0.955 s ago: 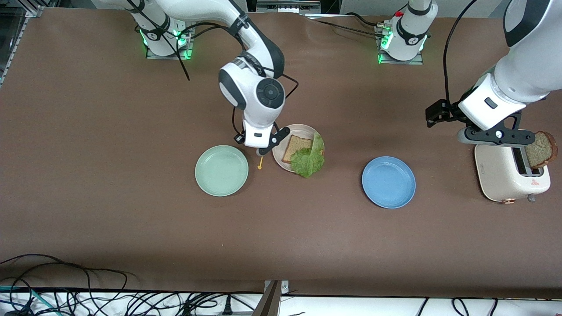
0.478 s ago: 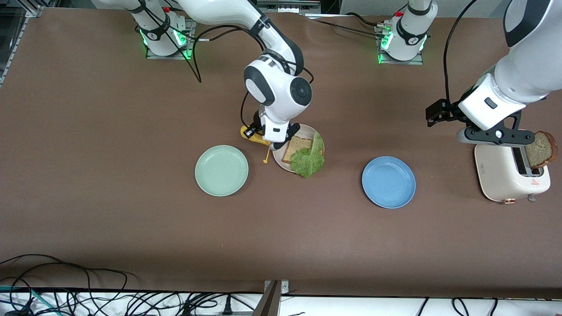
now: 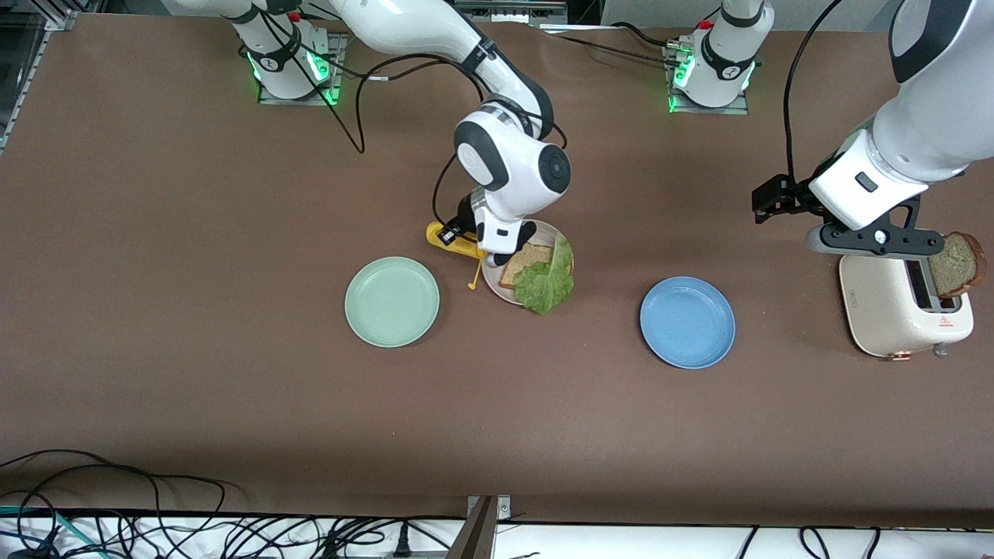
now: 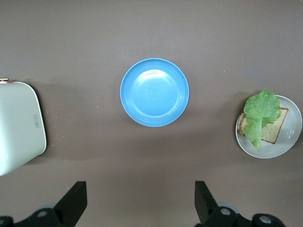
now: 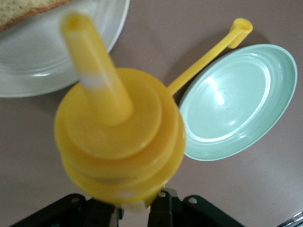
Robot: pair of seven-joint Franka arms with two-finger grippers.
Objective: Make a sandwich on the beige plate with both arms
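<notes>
Front view: lettuce drapes bread on beige plate; right hand pinches yellow bottle.

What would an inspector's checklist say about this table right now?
Surface: brown table, no spills seen.
Job's things: the beige plate holds one bread slice with a lettuce leaf on it, hanging over the rim. The second bread slice stands in the toaster, so the sandwich is unfinished.
Clutter: the mint-green plate and blue plate are both bare.
Grippers: the right gripper is shut on a yellow bottle at the beige plate's edge. The left gripper is open, up by the toaster.
Cables: tangled cables lie off the table's camera-side edge.
Surroundings: nothing seen.
</notes>
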